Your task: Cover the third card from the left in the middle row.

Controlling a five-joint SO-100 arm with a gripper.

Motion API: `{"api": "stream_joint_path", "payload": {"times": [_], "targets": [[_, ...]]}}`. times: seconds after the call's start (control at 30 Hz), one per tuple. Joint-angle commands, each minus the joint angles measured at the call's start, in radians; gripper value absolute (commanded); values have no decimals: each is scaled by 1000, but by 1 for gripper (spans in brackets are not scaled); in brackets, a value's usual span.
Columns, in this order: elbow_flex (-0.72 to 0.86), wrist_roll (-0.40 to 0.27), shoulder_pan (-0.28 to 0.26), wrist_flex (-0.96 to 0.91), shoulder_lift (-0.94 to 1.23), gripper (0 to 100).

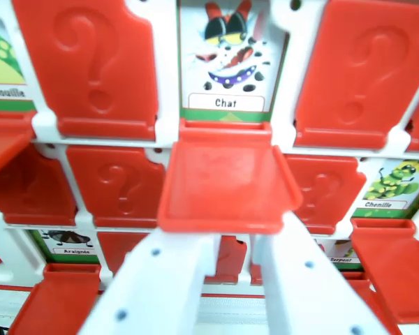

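In the wrist view a white game board (166,70) holds rows of cards with red flaps. The "Chat" card (227,59), a cartoon cat, shows uncovered at top centre. Its red flap (227,185) hangs open below it, tilted out toward the camera. My white gripper (234,241) reaches up from the bottom edge, its two fingers (160,279) just under the flap's front lip with a narrow gap between them. Nothing is visibly held between them. Whether the tips touch the flap I cannot tell.
Shut red flaps with question marks (91,63) (363,70) flank the Chat card. Open cards read "Chenille" (391,185), "Araignée" (73,244) and "Serpent" (339,255). More lowered flaps (56,296) (394,269) stick out at the bottom corners and the left edge.
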Motion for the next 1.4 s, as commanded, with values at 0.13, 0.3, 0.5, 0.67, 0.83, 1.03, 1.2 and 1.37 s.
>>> {"api": "stream_joint_path", "payload": {"times": [0.13, 0.3, 0.5, 0.67, 0.83, 1.03, 1.2, 1.37], "targets": [[14, -6, 5, 135, 270, 0], [52, -28, 34, 307, 445, 0], [21, -46, 75, 560, 603, 0], [-49, -94, 115, 707, 680, 0], [-158, -97, 133, 818, 732, 0], [-238, -86, 106, 887, 785, 0], [-293, -72, 60, 962, 801, 0], [-322, -71, 28, 994, 813, 0]]}}
